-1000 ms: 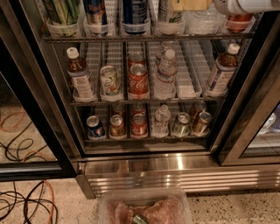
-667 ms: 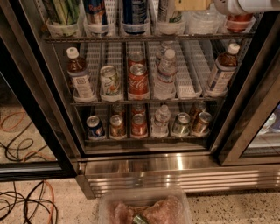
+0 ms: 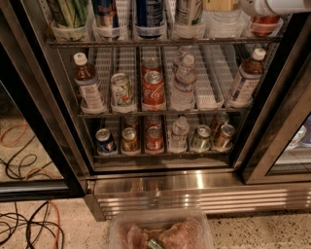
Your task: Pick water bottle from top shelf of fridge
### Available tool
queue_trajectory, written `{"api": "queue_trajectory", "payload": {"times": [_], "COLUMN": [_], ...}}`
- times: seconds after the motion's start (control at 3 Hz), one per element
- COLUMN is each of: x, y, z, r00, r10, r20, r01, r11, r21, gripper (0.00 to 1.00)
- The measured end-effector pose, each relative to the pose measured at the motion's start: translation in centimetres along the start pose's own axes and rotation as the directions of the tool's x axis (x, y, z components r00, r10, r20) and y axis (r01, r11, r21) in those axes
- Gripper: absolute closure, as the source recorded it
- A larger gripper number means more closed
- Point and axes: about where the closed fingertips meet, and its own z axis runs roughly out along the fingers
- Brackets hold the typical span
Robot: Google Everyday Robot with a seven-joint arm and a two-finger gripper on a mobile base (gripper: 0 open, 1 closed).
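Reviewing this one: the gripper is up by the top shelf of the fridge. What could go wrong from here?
1. The water bottle stands between a can and an orange-bottomed item on the top shelf. The gripper, at the picture's top right corner, might knock either.
2. The black door frame runs close beneath the gripper, so the arm could clip it.
3. The bottle's top is out of view, so grasp height cannot be checked.

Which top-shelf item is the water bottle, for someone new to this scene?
In the fridge, find the top shelf, the highest rack in view. The water bottle stands near its right end, between a pale can and a red item, just left of the white hand at the upper right edge. Unlike its neighbours, it is clear, ribbed and wider.
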Motion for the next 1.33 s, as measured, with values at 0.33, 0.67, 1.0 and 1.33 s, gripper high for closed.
{"api": "queue_trajectory", "payload": {"times": [0.33, 0.67, 1.0, 1.33], "x": [-0.01, -0.01, -0.01, -0.1], "y": [0.01, 0.01, 0.01, 0.16], "z": [0.0, 0.0, 0.0, -0.06], "r00": [1.0, 1.0, 1.0, 1.0], "r10": [0.0, 0.0, 0.0, 0.006], "r20": [0.0, 0.0, 0.0, 0.008], "r01": [0.0, 0.0, 0.0, -0.006], "r11": [1.0, 1.0, 1.0, 1.0], "r21": [0.0, 0.0, 0.0, 0.003], "gripper": [0.0, 0.08, 0.23, 0.42]}}
